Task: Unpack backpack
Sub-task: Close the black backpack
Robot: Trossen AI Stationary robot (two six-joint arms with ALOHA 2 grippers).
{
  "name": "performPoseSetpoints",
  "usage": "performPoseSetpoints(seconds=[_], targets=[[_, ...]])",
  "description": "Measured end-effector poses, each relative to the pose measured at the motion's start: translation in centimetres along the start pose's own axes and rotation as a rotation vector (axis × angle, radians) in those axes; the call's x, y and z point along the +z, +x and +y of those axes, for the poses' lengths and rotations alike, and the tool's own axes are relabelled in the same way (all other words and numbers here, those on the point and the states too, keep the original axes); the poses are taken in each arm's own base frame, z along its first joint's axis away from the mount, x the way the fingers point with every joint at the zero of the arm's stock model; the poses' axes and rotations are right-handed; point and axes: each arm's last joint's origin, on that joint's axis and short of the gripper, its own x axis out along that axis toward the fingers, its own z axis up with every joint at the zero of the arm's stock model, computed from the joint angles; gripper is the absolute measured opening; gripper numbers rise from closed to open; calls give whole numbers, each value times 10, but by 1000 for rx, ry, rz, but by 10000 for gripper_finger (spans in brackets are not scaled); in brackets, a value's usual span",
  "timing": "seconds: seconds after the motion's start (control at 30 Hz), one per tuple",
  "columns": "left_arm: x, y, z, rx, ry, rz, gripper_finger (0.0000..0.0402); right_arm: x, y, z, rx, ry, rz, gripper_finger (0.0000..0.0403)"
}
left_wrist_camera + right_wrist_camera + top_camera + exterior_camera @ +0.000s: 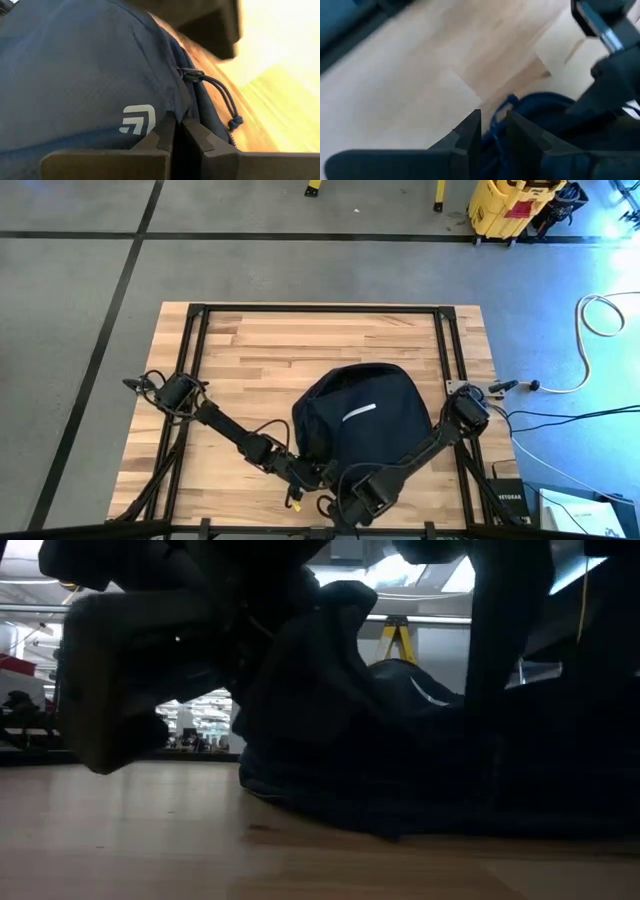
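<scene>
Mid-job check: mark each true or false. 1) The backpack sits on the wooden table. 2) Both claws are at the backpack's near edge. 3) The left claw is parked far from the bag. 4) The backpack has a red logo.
1) True: the backpack lies on the table.
2) True: the left claw and right claw meet at its near edge.
3) False: it is right against the fabric, beside the zipper cord.
4) False: the logo is white.
</scene>
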Motion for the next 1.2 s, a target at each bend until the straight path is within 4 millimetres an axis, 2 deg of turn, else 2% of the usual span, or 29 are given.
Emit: performPoseSetpoints(seconds=[0.23,0.37,0.5,0.57,0.63,0.7,0.8,0.9,0.97,1.1,1.2], targets=[[-1,0,-2,-10,21,12,0,0,1,-2,14,-29,19,74],[4,-2,-1,-5,6,-16,0,13,-25,1,-49,-167,53,74],[4,0,4,2,-14,-32,0,12,-42,-2,-8,-195,118,74],[3,1,7,9,-35,-34,0,16,-48,-3,-17,-145,115,74],[2,2,10,11,-69,-31,0,20,-61,0,-57,-59,112,69],[0,5,16,13,-112,-29,0,27,-72,13,-69,83,69,56],[-2,7,22,18,-146,-28,0,35,-80,36,-29,466,-8,25],[-4,8,24,22,-144,-24,0,45,-84,58,117,792,-83,4],[-4,8,27,23,-146,-23,0,56,-83,75,217,959,-168,7],[-1,10,34,-2,-192,-42,0,71,-67,112,371,1176,-335,20],[1,11,38,-2,-214,-52,0,77,-51,120,378,1241,-425,19]])
